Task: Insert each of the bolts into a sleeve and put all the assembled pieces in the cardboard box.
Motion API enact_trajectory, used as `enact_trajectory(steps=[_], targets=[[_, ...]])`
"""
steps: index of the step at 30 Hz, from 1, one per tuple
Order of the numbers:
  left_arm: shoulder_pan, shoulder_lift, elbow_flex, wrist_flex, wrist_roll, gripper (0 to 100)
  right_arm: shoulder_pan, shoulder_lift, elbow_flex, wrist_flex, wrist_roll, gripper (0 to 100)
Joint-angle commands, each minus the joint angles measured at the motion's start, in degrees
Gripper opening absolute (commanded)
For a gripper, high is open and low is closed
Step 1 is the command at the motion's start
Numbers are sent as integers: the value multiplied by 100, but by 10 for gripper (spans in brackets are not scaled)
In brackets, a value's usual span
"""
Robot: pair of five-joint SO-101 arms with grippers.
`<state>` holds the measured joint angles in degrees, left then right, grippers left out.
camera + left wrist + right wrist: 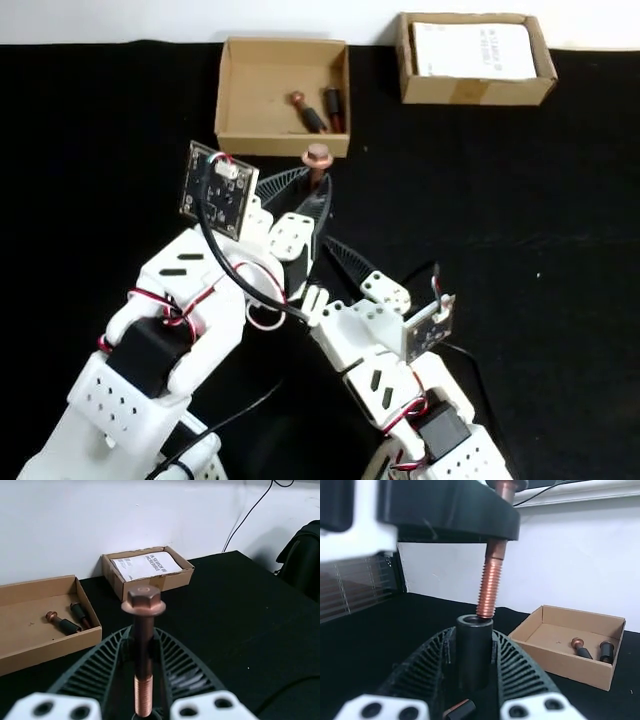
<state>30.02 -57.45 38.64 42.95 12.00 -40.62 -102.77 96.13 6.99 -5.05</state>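
On the near side of the cardboard box, pinching the bolt upright in the left gripper. Directly beneath, squeezing the sleeve upright in the right gripper, bolt tip at the sleeve's mouth.

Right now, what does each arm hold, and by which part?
Left gripper: jaws clamp the bolt by its shank. Right gripper: jaws clamp the sleeve by its sides.
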Motion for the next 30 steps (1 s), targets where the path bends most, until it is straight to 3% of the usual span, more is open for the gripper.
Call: enact_trajectory(steps=[1,6,12,30], targets=[[-4,48,-585,440,44,10,4,-92,725,-110,-9,7],[-4,66,-1059,1020,62,10,4,-92,725,-110,-9,7],[-13,66,-760,1099,62,10,4,-92,725,-110,-9,7],[-31,655,-743,237,26,10,40,-92,725,-136,-9,7]])
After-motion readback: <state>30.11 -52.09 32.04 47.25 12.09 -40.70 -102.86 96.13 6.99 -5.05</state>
